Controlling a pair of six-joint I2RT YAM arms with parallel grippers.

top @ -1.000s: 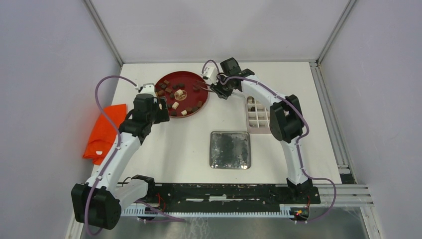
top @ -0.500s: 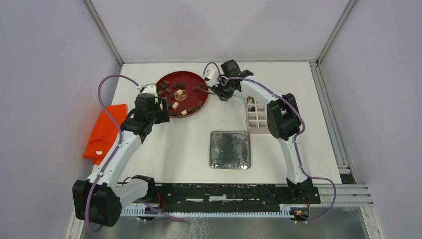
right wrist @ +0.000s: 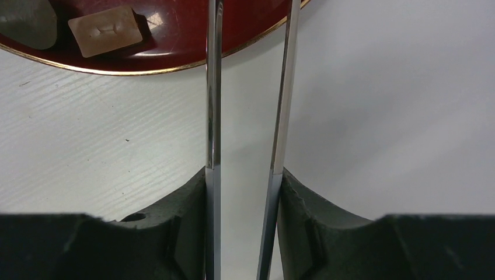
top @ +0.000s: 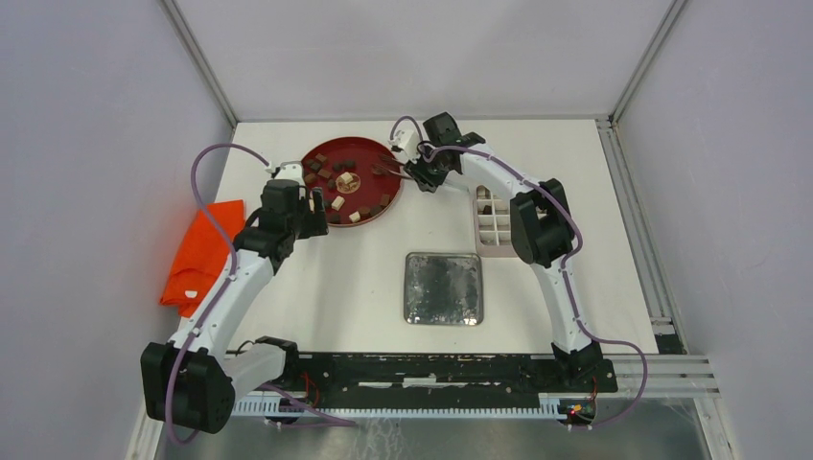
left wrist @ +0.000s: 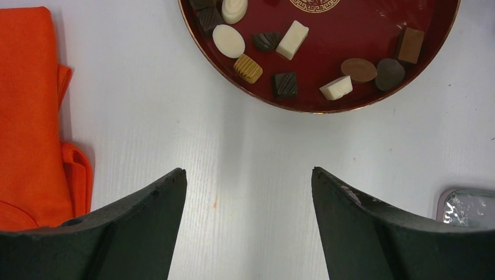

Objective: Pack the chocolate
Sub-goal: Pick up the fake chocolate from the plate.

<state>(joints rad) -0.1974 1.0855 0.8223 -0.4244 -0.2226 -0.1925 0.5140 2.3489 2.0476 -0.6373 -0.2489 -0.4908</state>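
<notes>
1. Right tool (right wrist: 242, 201): dark padded fingers clamped on a pair of tweezers (right wrist: 213, 87). These are two thin chrome blades with a narrow gap between them. They reach over the gold rim of the plate (right wrist: 175, 55), and the tips are out of the wrist view.
2. Left tool (left wrist: 248, 181): fingers wide apart, nothing between them. It hangs over bare worktop (left wrist: 245, 146), just short of the plate's near edge.
3. Chocolate (left wrist: 292, 39): loose pieces scattered on the round dark-red glossy plate. There are cream-white bars and ovals, ribbed dark squares and light-brown rounds. One flat light-brown square (right wrist: 105, 30) lies just left of the tweezer blades, inside the rim.
4. Around:
   - A folded orange cloth (left wrist: 29, 116) lies left of the left tool, at the worktop edge.
   - A square shiny metal tray (top: 443, 287) with rounded corners sits mid-worktop.
   - A pale grid box (top: 494, 228) lies right of the plate, partly hidden by the right arm's elbow.
5. The worktop is white with a fine grain.
</notes>
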